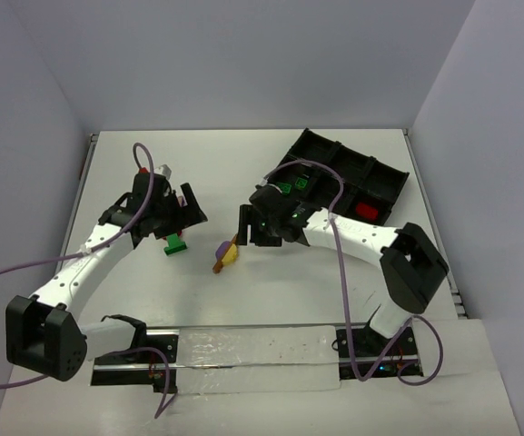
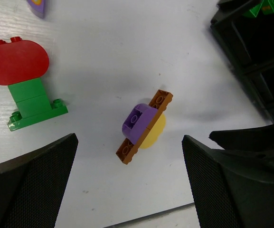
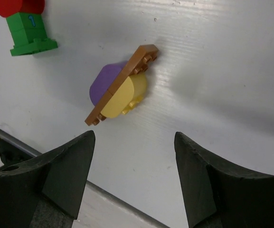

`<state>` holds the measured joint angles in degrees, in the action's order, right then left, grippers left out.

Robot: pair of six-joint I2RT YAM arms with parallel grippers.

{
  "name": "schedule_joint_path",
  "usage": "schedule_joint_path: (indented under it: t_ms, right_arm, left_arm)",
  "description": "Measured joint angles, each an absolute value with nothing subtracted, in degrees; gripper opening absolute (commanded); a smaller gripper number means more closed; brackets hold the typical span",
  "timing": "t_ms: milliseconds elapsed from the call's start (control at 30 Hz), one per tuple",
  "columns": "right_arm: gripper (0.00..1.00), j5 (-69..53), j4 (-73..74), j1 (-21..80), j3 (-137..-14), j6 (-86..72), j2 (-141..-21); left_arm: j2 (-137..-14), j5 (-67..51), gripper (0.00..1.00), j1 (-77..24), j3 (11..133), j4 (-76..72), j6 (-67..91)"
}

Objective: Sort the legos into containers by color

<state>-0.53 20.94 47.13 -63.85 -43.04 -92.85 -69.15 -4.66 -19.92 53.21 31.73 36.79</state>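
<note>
The left gripper (image 2: 128,142) and right gripper (image 3: 134,137) both gape wide and empty above the white worktop (image 1: 243,163), each arm stretched from its near-edge base in toward the middle. Two lego clusters lie there, apart: one purple-brown-yellow cluster (image 2: 144,126) near the right gripper, and one red-and-green cluster (image 2: 25,80) by the left. One black tray (image 1: 389,177) at far right holds green bricks (image 1: 293,186) in one bin and a red brick (image 1: 364,210) in another.

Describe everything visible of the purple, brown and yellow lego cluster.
The cluster is three smooth plastic pieces stuck together: a thin brown studded plate sandwiched between a rounded purple brick and a rounded yellow one. It lies tilted on the white table, apart from the red-and-green cluster, touched by nothing else.
</note>
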Motion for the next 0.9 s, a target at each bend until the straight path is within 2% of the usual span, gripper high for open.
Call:
schedule_joint_path:
  t_ms: [167, 500, 900]
  right_arm:
    - [0.75, -1.9, 17.7, 47.2, -64.8, -45.8, -97.5]
    - [0.61, -0.5, 14.8, 47.4, -67.5, -50.3, -104.4]
    - [0.49, 4.4, 12.8, 47.4, -70.4, -55.1, -108.3]
  left_arm:
    - [-69.5, -4.5, 0.99, -19.4, 53.2, 31.7, 37.8]
    - [-69.9, -4.6, 0.99, -19.4, 53.2, 31.5, 38.1]
    - [-70.0, -3.8, 0.99, -19.4, 53.2, 31.6, 36.8]
